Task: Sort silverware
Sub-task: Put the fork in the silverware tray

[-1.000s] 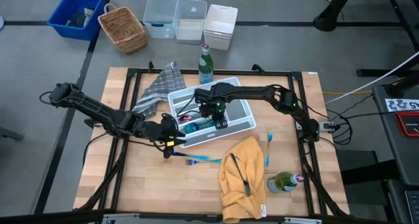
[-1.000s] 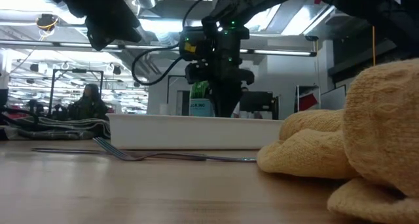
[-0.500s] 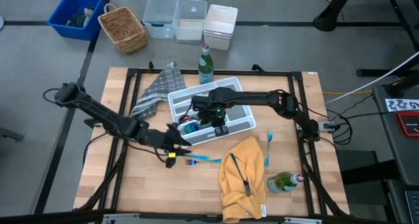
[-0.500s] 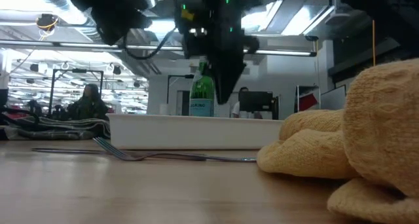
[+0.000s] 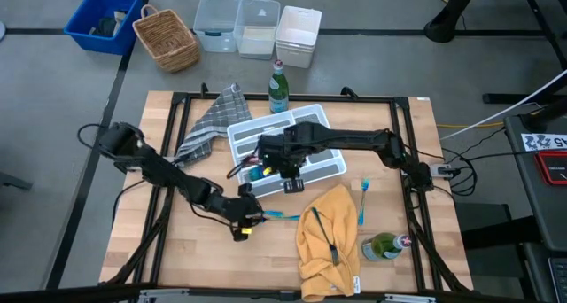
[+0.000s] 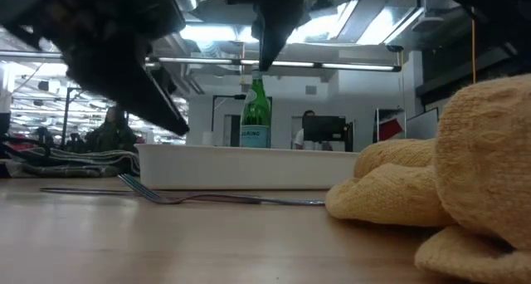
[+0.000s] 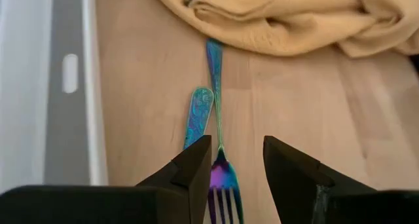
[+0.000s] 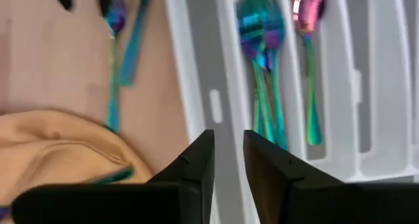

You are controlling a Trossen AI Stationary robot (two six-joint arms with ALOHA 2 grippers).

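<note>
Hovering with fingers parted and empty: left gripper (image 7: 237, 178), straddling an iridescent fork (image 7: 220, 185) lying on the wooden table (image 5: 186, 250) beside a blue handle (image 7: 197, 115). Hanging further right over the white tray (image 5: 330, 167), fingers slightly apart, gripping nothing: right gripper (image 8: 228, 160). Resting in tray compartments: spoons (image 8: 262, 34).

Yellow cloth (image 5: 330, 239) blocks fork (image 7: 220, 178) handle end.
</note>
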